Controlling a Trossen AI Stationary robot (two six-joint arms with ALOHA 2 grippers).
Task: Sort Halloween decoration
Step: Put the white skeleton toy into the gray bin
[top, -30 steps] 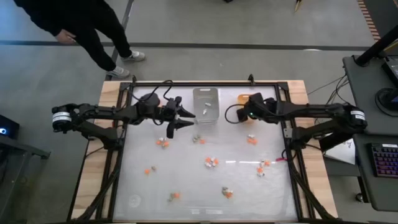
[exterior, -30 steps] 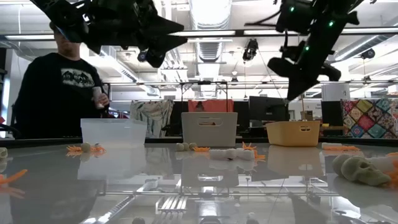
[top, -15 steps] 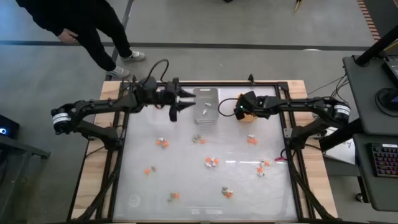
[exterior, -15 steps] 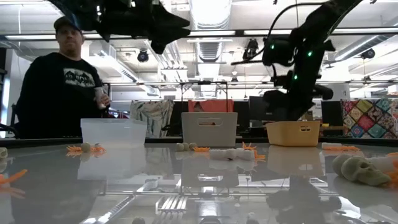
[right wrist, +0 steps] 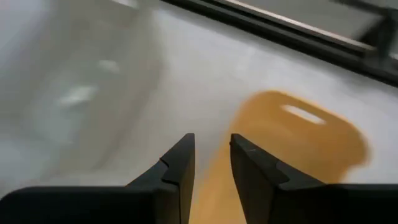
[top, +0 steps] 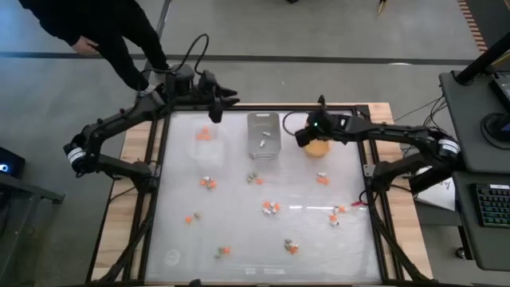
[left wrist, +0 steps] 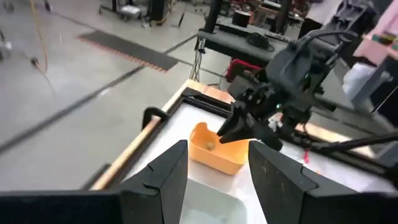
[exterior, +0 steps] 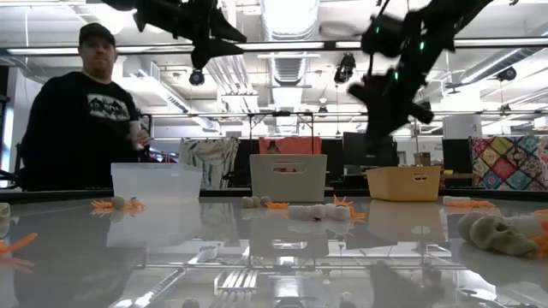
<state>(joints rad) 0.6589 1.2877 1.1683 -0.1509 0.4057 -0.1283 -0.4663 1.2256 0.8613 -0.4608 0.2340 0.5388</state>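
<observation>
Orange-yellow, the small tray (top: 318,148) sits right of centre along the top edge of the table (top: 263,239) in the high view, and the right gripper (top: 300,137) hangs just over its left edge. A second ago its fingers were pinched shut; now, in its wrist view, they stand slightly apart with nothing between them. That reads as a trinket just let go into the tray, and the left wrist view shows a small tan piece (left wrist: 209,145) lying inside.

Meanwhile the left gripper (top: 225,99) has swung from beside the grey tray (top: 264,134) up to the frame's upper left, past the table's top edge, its fingers moderately spread and empty. An orange piece (top: 204,134) now shows in the clear tray (top: 205,142) below it, hidden under the arm before, so no sign of another drop.

Most Halloween decorations (top: 272,208) lie scattered across the centre and lower half, so sorting looks far from finished.
</observation>
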